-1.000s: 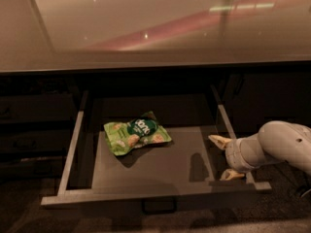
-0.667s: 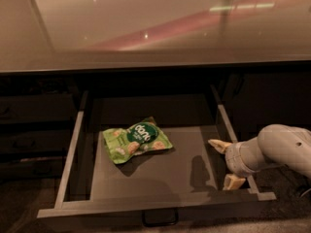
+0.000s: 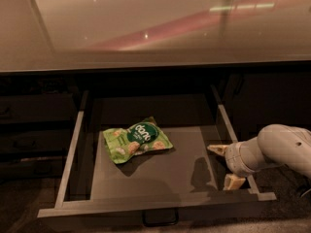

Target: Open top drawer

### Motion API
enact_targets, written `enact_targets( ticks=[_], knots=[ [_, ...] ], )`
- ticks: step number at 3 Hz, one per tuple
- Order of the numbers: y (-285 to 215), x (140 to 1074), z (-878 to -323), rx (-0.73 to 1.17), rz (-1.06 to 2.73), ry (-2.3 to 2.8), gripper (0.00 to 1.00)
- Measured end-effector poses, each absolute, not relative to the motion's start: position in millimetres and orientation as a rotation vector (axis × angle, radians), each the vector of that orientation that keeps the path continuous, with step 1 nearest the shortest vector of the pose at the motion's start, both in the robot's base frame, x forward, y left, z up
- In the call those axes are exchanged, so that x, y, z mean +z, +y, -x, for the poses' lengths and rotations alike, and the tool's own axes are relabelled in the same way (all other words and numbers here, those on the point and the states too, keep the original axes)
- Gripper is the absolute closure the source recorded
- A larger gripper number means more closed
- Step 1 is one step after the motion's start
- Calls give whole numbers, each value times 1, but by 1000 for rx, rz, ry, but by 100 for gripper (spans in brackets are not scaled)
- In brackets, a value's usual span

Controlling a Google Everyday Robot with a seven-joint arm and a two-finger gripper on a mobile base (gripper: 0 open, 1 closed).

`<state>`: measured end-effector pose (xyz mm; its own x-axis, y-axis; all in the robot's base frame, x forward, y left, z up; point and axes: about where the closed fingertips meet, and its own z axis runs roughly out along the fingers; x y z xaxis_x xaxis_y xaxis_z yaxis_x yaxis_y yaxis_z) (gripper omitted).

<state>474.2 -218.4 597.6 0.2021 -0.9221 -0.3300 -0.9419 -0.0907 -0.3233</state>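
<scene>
The top drawer (image 3: 155, 202) stands pulled out under the glossy countertop, its pale grey rim and rails showing and its dark loop handle (image 3: 160, 218) at the bottom front edge. Its grey interior holds a green snack bag (image 3: 137, 139). My gripper (image 3: 225, 165) is at the drawer's right rail, near the front corner. Its two pale fingers are spread apart with one fingertip (image 3: 215, 149) over the drawer floor and the other (image 3: 233, 181) by the rail. It holds nothing. The white arm (image 3: 282, 147) comes in from the right.
A beige countertop (image 3: 155, 28) overhangs the drawer. Shallower dark drawers (image 3: 29, 144) with loop handles stand shut at the left. A dark cabinet front (image 3: 272, 96) stands to the right behind the arm. Dark floor lies below.
The drawer has slid further out toward the camera, and the snack bag has moved with it. The gripper has shifted slightly down along the right rail.
</scene>
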Motion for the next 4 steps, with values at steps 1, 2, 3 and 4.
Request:
enact_targets(
  ticks=[1,2,3,4],
  knots=[
    [-218,598,-474,57,2024,1730,43],
    [-218,598,-474,58,2024,1730,66],
    [-218,598,-474,58,2024,1730,89],
    [-218,598,-474,58,2024,1730,100]
  ],
)
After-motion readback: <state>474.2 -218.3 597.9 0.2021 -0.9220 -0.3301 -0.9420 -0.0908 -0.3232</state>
